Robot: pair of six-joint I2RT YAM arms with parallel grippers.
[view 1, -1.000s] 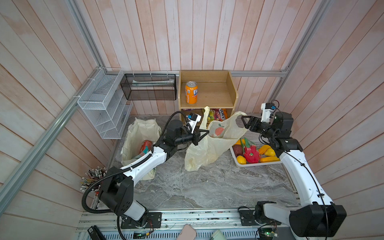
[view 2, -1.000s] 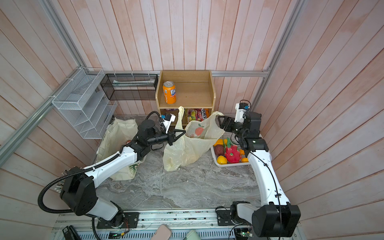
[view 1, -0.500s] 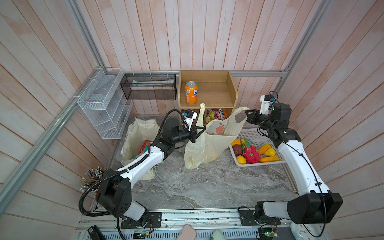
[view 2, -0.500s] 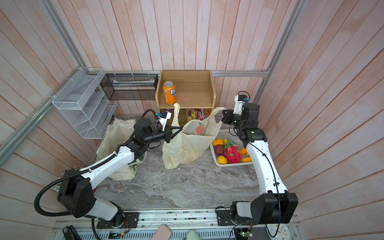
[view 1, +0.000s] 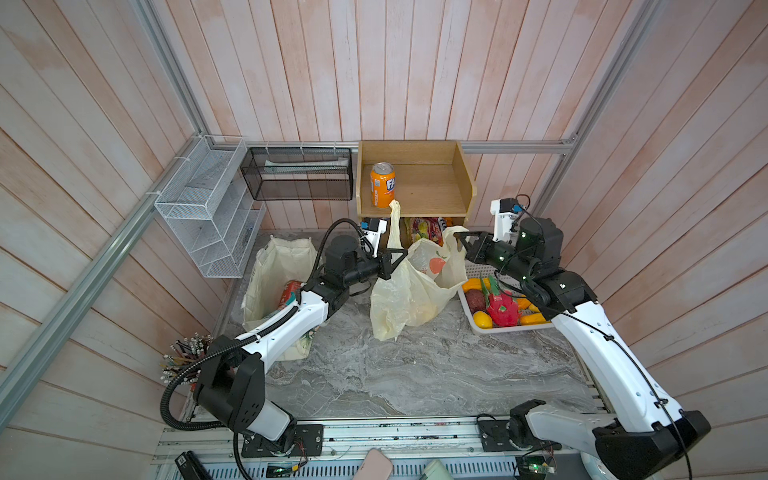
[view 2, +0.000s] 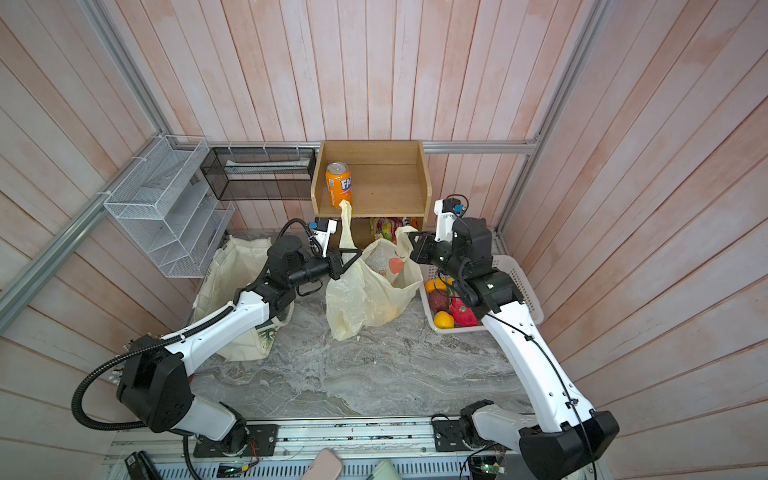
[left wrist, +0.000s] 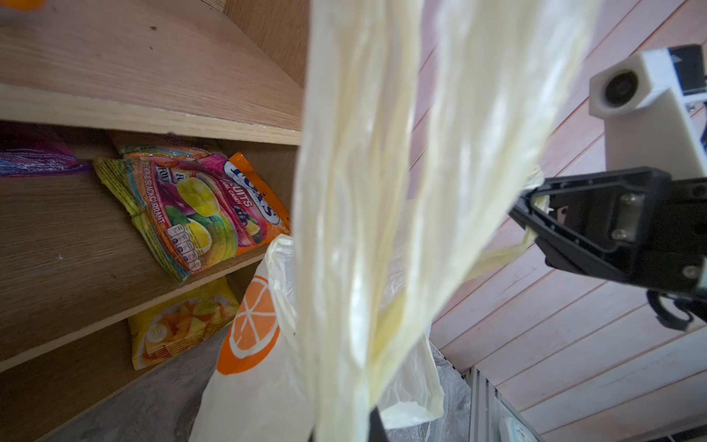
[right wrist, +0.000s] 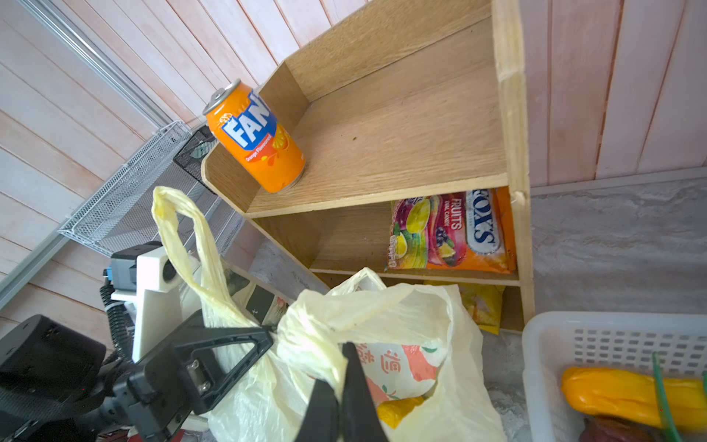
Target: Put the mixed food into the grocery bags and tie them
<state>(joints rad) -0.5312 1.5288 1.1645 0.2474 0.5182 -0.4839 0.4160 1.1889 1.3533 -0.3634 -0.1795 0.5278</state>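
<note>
The pale-yellow plastic grocery bag (view 1: 403,299) (view 2: 365,299) with orange prints stands mid-table, mouth up. My left gripper (view 1: 401,255) (view 2: 355,257) is shut on its left handle, whose loop sticks up past the jaws. My right gripper (view 1: 459,237) (view 2: 411,237) is shut on the right handle. In the right wrist view the right gripper (right wrist: 336,379) pinches bunched plastic above the bag (right wrist: 440,402), with something yellow inside. In the left wrist view the handle (left wrist: 382,191) fills the middle of the frame. A cream canvas tote (view 1: 274,266) lies at left, a red can (view 1: 291,291) in its mouth.
A wooden shelf (view 1: 465,183) at the back carries an orange soda can (view 1: 382,185), with candy packets (right wrist: 451,233) below. A white basket (view 1: 515,328) of toy fruit sits under my right arm. Wire racks (view 1: 208,216) hang on the left wall and a black mesh tray (view 1: 299,174) on the back wall.
My right gripper, open a second ago, has shut on the bag's right handle and shifted slightly left. My left gripper has lifted its handle a little.
</note>
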